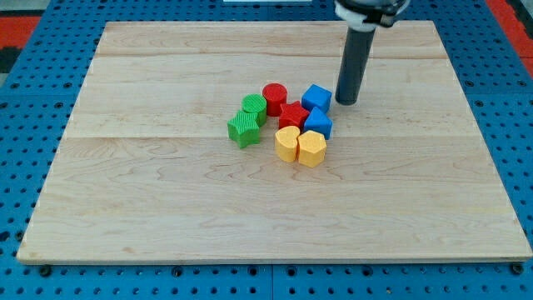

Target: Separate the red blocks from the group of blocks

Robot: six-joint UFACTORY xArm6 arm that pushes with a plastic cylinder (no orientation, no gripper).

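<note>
End effector, my tip [346, 101], on wooden board [166, 208] beside blue cube [316, 97].

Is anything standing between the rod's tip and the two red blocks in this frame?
Yes. My tip sits at the view's right of the cluster, and the blue cube lies directly between it and the red cylinder and red star-shaped block.

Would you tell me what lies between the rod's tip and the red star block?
In the camera view, the blue cube sits between my tip and the red star block.
</note>
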